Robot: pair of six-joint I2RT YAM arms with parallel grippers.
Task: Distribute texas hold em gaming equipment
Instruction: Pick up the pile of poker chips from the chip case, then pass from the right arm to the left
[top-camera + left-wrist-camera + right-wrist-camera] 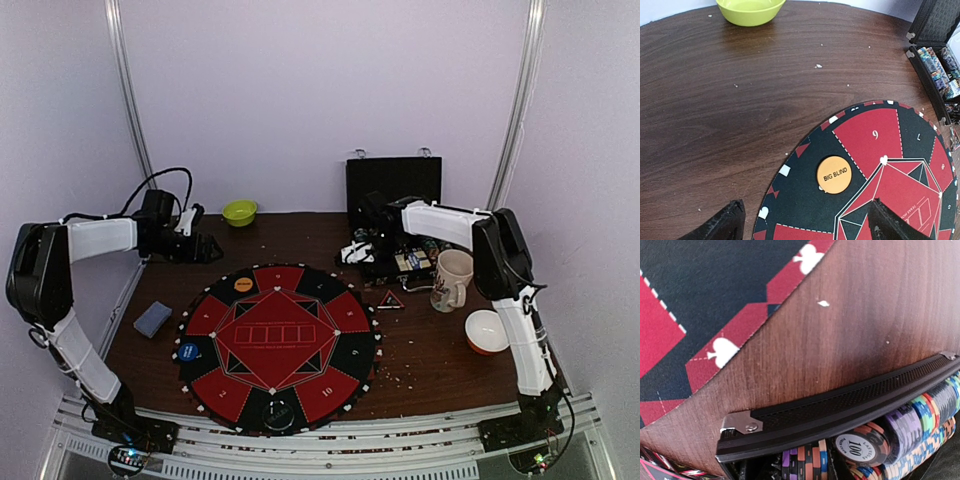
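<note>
Left wrist: orange disc lies ahead, between wide-apart jaws.

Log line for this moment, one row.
left gripper: open, near BIG BLIND disc | right gripper: at chip case, jaws unclear | poker chips: in case

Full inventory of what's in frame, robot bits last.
poker mat: 1, red-black, table centre
big blind disc: 1, orange, mat's far-left rim
blue disc: 1, blue, mat's left rim
card deck: 1, grey-blue, left of mat
triangle: 1, red-black, right of mat
case: 1, black, open, far right
striped chips: too many to count, multicolour, in case
mug: 1, white, beside case
green bowl: 1, far edge
orange bowl: 1, near right
left gripper: open, above table's far left
right gripper: over case, jaws unseen
</note>
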